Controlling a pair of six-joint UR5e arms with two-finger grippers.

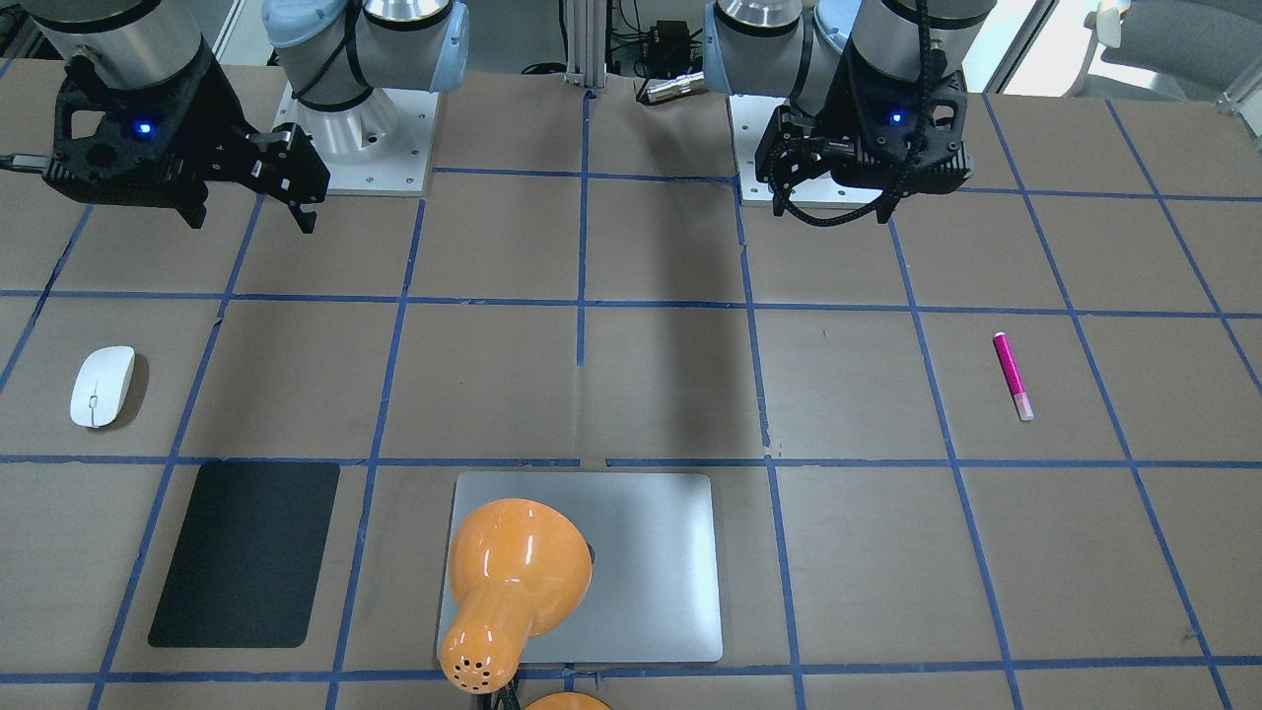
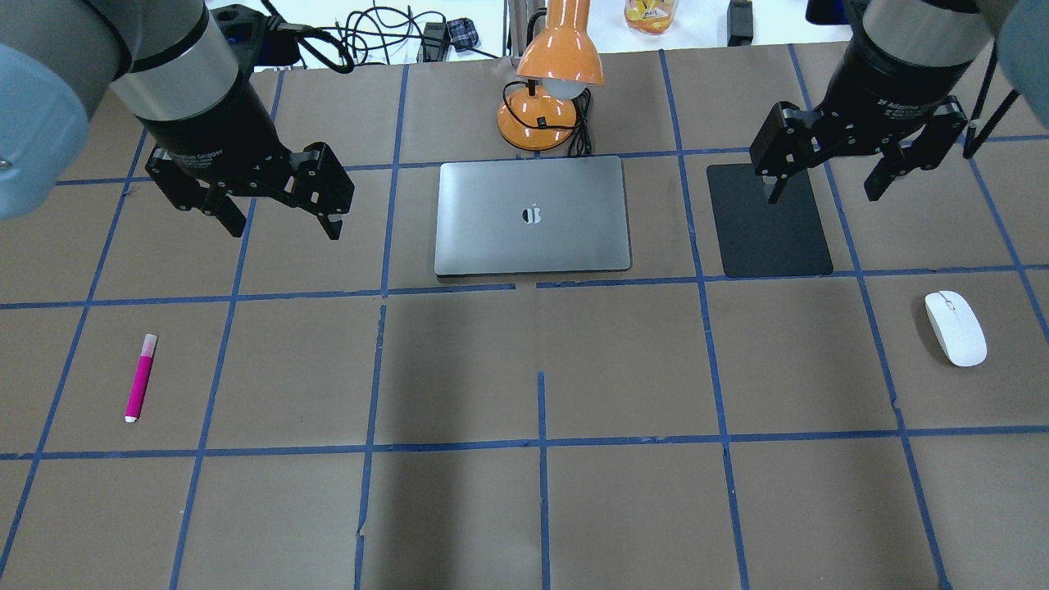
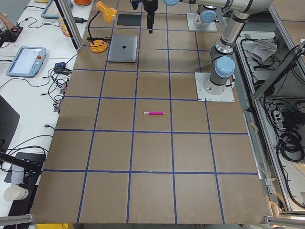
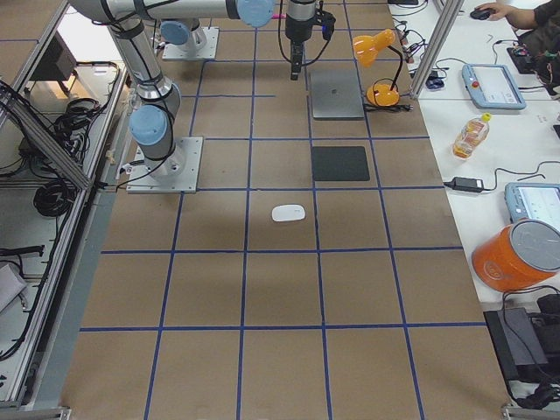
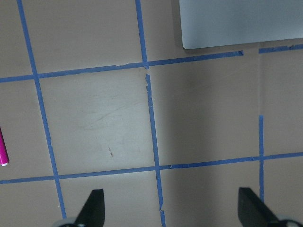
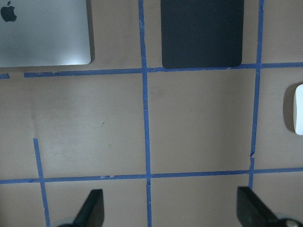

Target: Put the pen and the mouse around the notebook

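The magenta pen [image 2: 140,378] lies on the brown table at the left, nearer the robot than my left gripper [image 2: 285,229], which hangs open and empty above the table. Just the pen's tip [image 5: 2,151] shows at the left wrist view's edge. The white mouse [image 2: 955,328] rests at the right, below and right of my right gripper [image 2: 822,195], also open and empty. The silver notebook [image 2: 492,238] lies flat at the centre far side, between the two grippers, well apart from the pen and the mouse. In the front view the lamp head covers part of the notebook [image 1: 651,572].
An orange desk lamp [image 2: 549,90] stands just behind the notebook, its head leaning over it. A black mat [image 2: 770,238] lies right of the notebook, partly under my right gripper. Blue tape lines grid the table. Cables and a bottle sit beyond the far edge.
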